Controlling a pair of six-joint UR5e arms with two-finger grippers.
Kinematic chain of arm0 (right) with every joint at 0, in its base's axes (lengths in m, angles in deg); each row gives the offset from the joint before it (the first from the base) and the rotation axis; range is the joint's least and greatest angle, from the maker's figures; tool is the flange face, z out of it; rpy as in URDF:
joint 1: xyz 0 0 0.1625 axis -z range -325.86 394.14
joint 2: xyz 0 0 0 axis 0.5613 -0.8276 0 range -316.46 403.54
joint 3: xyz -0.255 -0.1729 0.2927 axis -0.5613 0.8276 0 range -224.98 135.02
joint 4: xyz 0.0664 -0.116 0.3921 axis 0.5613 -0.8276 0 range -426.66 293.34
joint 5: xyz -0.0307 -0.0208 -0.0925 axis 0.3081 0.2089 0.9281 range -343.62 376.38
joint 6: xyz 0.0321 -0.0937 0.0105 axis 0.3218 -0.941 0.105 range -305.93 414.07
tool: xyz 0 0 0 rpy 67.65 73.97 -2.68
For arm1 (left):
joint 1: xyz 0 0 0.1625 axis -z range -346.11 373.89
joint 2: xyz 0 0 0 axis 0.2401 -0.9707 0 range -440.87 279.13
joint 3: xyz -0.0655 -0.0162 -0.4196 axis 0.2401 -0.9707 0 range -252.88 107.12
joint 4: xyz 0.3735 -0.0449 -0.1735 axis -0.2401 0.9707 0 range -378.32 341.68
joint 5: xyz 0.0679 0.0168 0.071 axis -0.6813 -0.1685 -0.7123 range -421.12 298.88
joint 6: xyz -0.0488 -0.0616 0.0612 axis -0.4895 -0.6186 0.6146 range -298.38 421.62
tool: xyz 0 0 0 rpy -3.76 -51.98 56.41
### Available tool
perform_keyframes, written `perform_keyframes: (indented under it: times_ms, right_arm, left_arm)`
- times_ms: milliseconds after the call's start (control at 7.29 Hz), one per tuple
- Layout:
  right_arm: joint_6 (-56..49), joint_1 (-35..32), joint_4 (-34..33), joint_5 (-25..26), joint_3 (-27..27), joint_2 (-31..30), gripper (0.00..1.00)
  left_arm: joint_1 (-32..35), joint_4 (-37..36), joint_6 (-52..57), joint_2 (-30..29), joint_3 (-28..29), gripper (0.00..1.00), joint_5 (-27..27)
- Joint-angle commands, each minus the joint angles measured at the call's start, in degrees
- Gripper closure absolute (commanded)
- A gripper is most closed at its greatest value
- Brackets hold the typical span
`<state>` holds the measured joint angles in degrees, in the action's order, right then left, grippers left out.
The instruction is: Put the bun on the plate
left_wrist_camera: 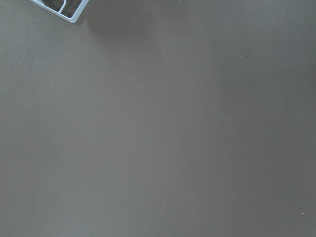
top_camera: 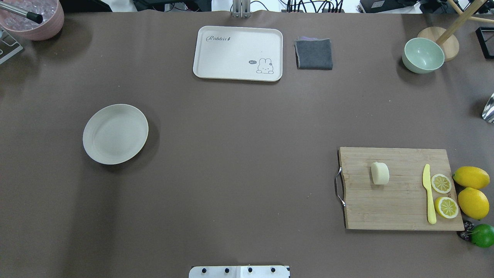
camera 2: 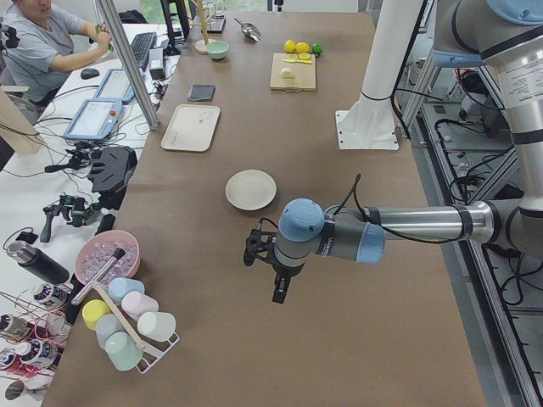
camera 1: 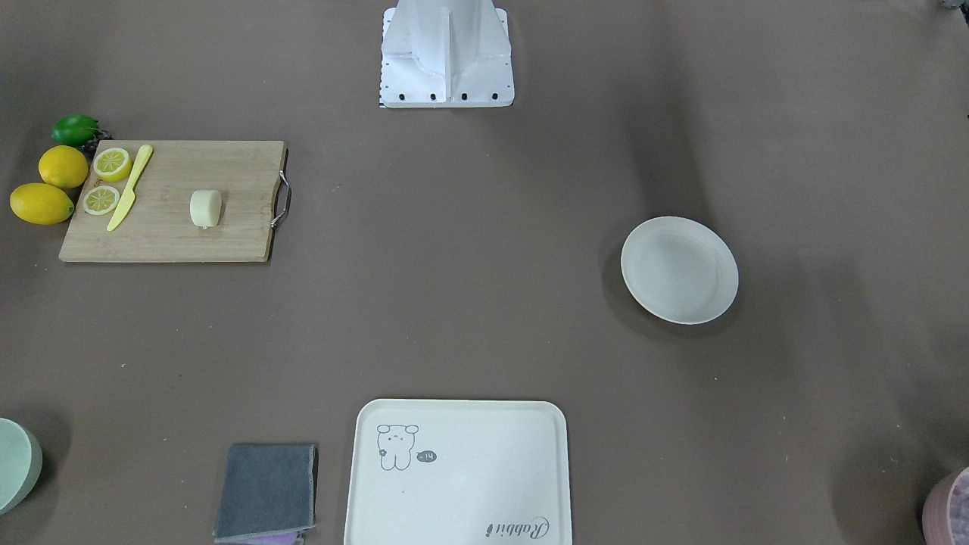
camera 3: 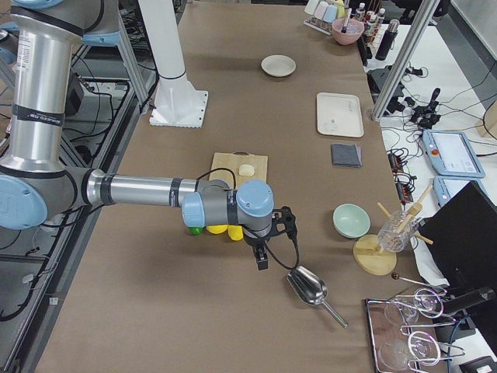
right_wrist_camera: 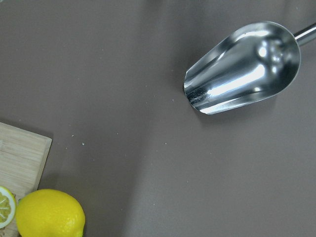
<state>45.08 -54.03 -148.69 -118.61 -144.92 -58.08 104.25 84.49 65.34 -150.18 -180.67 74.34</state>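
Observation:
The pale cream bun [top_camera: 380,173] [camera 1: 205,208] lies on a wooden cutting board [top_camera: 401,204] on the table's right side. The round off-white plate [top_camera: 115,133] [camera 1: 679,269] sits far off on the left side with nothing on it. Neither gripper appears in the overhead or front view. My left gripper [camera 2: 279,292] hangs above bare table near the left end, short of the plate [camera 2: 250,189]. My right gripper [camera 3: 262,260] hangs past the lemons near a metal scoop [camera 3: 309,287], away from the bun [camera 3: 246,169]. I cannot tell whether either is open or shut.
Lemon halves [top_camera: 441,183] and a yellow knife [top_camera: 428,193] share the board. Whole lemons [top_camera: 472,202] and a lime [top_camera: 482,234] lie beside it. At the far edge are a cream tray [top_camera: 235,58], grey cloth [top_camera: 313,54], green bowl [top_camera: 423,55] and pink bowl [top_camera: 38,23].

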Motion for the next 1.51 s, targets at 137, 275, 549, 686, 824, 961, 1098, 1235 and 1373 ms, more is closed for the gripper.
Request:
perform_keyframes:
  times_ms: [137,275,549,686,824,961,1098,1235,1373]
  right_arm:
    - [0.0,0.0,0.0,0.0,0.0,-0.4,0.0]
    - [0.0,0.0,0.1,-0.1,0.0,-0.4,0.0]
    - [0.0,0.0,-0.1,-0.7,-0.1,-0.5,0.0]
    - [0.0,0.0,0.0,-3.0,0.0,-0.7,0.0]
    - [-0.1,0.0,0.1,-3.2,-0.1,-1.2,0.0]
    - [-0.2,0.0,0.1,-3.2,-0.2,-1.5,0.0]
    - [-0.2,0.0,0.3,-3.3,-1.0,-2.5,0.0]
    - [-0.2,0.0,0.2,-3.4,-1.1,-2.6,0.0]
    - [0.2,0.0,0.1,-4.6,-1.0,-2.6,0.0]
  left_arm:
    - [-0.2,0.2,0.1,0.0,0.2,0.03,0.2]
    - [-0.2,0.3,0.1,0.0,0.3,0.03,0.2]
    - [-0.4,1.2,0.5,0.0,0.3,0.03,0.4]
    - [-1.1,1.2,0.7,0.0,0.7,0.03,1.8]
    - [-1.2,1.3,0.3,0.0,0.6,0.03,2.9]
    - [-1.4,1.3,-0.9,0.0,0.5,0.02,3.8]
    - [-1.6,3.0,-7.9,-2.0,0.3,0.02,5.6]
    - [-7.2,5.5,-15.9,-5.5,0.6,0.02,5.1]
    - [-14.1,6.4,-20.1,-10.1,2.4,0.03,2.9]
